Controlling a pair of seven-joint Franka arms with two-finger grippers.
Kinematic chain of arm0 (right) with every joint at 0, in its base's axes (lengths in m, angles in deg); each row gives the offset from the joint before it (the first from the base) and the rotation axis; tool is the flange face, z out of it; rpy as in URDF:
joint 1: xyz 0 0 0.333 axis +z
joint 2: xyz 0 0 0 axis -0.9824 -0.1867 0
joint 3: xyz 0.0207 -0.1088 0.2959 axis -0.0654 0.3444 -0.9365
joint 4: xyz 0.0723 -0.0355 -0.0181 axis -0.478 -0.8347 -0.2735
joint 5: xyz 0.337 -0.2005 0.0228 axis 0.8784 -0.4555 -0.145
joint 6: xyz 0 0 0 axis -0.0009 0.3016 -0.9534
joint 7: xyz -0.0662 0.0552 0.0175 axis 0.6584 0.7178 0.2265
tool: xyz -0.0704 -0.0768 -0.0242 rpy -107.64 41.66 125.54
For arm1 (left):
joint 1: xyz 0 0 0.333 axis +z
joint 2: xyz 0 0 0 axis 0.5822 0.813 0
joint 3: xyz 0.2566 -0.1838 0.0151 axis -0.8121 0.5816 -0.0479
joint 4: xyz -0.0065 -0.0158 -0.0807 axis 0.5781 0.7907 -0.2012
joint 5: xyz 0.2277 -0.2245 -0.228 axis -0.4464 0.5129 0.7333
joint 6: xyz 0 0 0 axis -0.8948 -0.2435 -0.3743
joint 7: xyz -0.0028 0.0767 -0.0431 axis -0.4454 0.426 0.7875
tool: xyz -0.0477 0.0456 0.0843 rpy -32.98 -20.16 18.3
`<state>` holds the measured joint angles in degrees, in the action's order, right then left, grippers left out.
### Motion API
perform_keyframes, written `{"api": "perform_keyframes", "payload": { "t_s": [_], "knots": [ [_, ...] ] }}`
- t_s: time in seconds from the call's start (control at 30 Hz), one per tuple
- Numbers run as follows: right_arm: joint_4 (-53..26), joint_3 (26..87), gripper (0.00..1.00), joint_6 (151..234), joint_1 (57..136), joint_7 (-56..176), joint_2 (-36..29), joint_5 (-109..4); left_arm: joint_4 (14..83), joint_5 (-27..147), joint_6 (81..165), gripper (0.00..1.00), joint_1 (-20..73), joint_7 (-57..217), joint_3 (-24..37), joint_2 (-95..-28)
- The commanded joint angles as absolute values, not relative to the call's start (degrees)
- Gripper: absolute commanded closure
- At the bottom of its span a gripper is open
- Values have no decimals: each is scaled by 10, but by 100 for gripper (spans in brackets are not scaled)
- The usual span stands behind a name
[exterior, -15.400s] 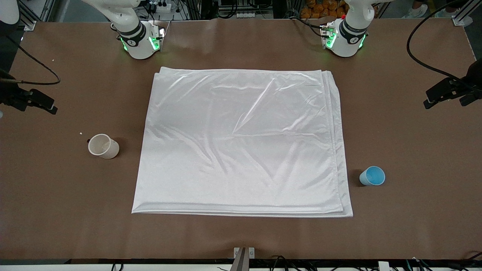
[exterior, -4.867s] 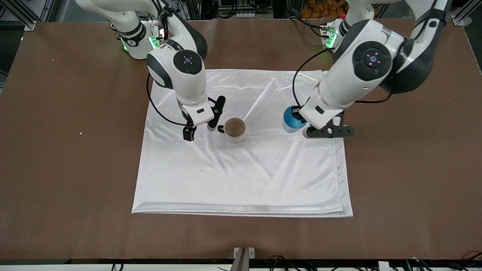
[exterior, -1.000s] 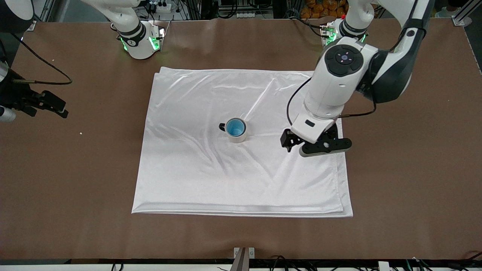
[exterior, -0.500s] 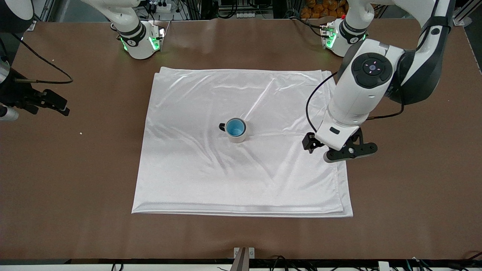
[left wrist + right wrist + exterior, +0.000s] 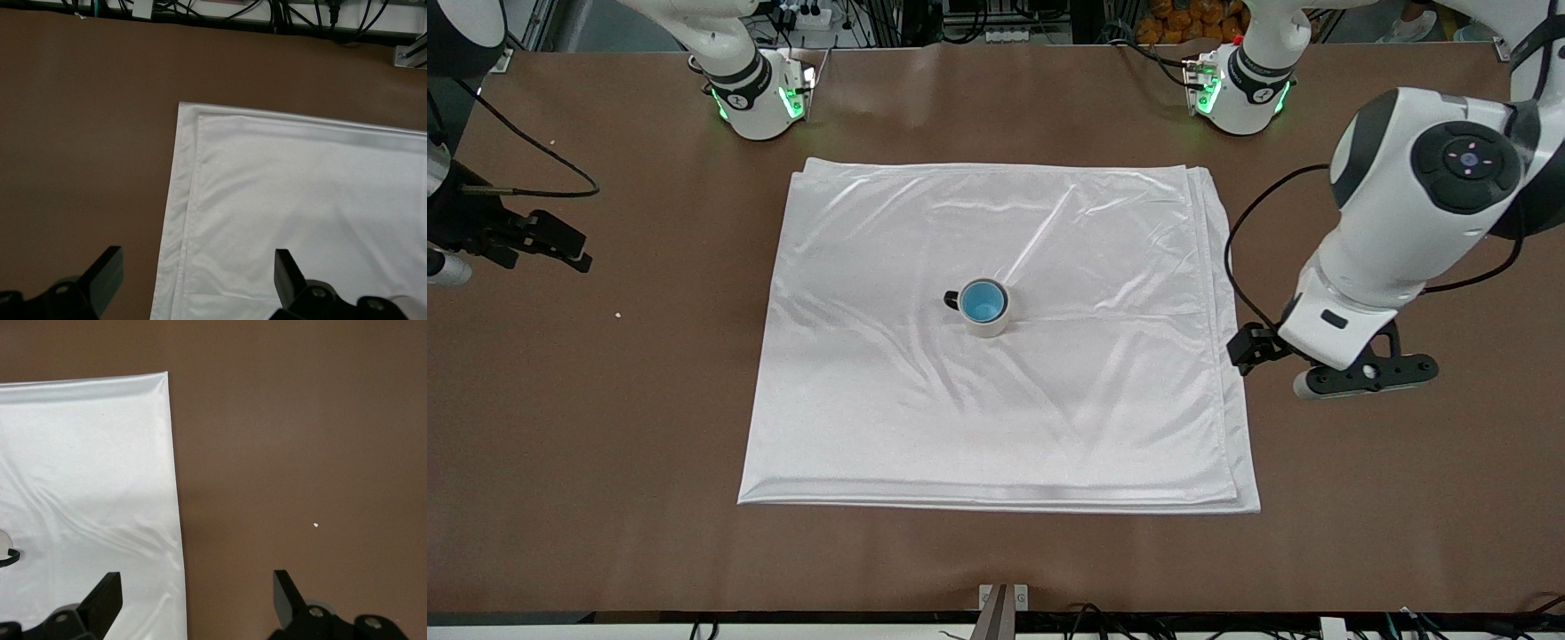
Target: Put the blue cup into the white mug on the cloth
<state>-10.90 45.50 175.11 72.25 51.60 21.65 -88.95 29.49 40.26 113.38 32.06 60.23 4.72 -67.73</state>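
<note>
- The small light-blue tapered cup (image 5: 983,302) sits nested inside the cream cylindrical mug with the black handle (image 5: 985,309), upright near the middle of the shiny white folded cloth (image 5: 996,409): by my judgement the placing is done.
- My left gripper (image 5: 1365,378) hangs released and empty over the bare brown tabletop (image 5: 1405,498), just off the cloth's edge at the left arm's end, clear of the mug so nothing gets knocked.
- My right gripper (image 5: 193,603) waits, fingers apart and holding nothing, over the bare brown tabletop at the right arm's end, well apart from the mug.
</note>
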Motion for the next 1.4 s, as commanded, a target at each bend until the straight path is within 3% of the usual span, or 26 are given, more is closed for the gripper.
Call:
{"api": "perform_keyframes", "payload": {
  "t_s": [0.0,0.53,0.77,1.37],
  "knots": [
    [-99,451,0,1740,717,508,218,-885,308,447,1113,0,322,649,10,-710],
    [-99,451,0,1740,717,509,218,-885,316,477,1081,0,336,712,-48,-744],
    [-94,452,0,1734,715,511,218,-893,322,486,1048,0,344,714,-51,-758],
    [-94,452,0,1734,715,512,218,-896,371,495,1052,0,363,747,-52,-815]
  ]
}}
